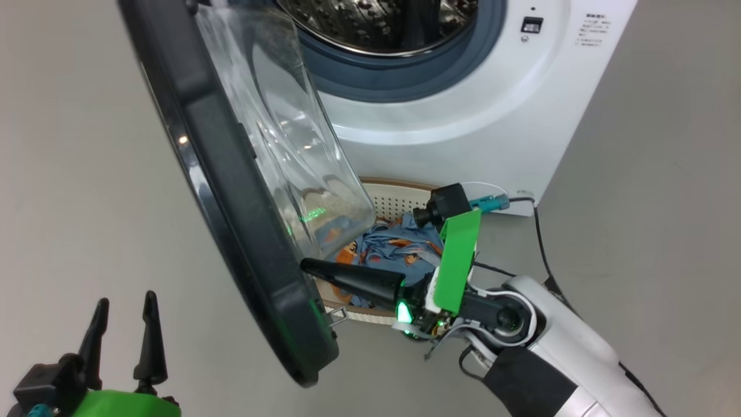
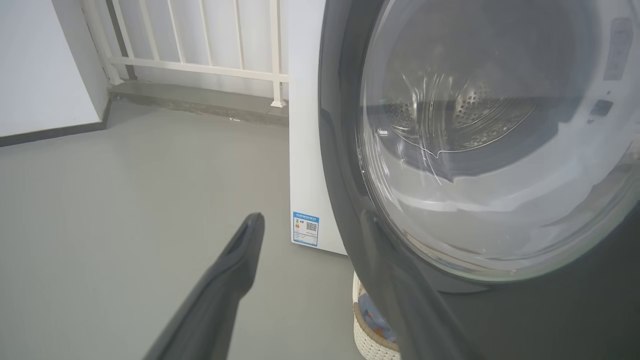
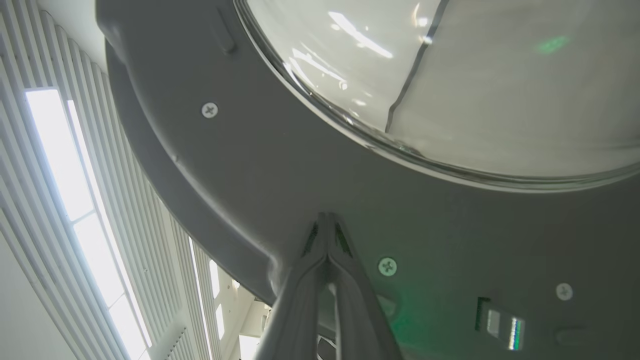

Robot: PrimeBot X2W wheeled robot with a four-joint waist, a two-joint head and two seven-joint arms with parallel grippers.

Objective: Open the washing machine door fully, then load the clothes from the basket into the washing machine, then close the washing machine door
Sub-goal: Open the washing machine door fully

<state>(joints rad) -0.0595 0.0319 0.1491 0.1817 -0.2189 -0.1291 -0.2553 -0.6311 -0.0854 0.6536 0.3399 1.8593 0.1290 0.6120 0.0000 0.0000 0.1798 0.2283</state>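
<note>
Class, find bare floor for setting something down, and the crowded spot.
Bare grey floor: left of the glossy black round door, around the left gripper. Crowded: beneath the door, with the cream perforated basket and right gripper.

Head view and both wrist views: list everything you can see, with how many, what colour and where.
washing machine: one, white, top of the head view
drum: one, steel, perforated, inside the machine's opening
gasket: one, blue-grey, around the drum mouth
washing machine door: one, black with clear glass bowl, swung partly open
label sticker: one, blue, low on the machine's side
basket: one, cream-white with brown rim, on the floor before the machine
clothes: light blue with orange figures, in the basket
cable: one, black, running from the right wrist camera along the right arm
railing: one, white, beyond the machine
floor: grey
left claw: open, empty, lower left
right claw: shut, tips at the door's inner side
</note>
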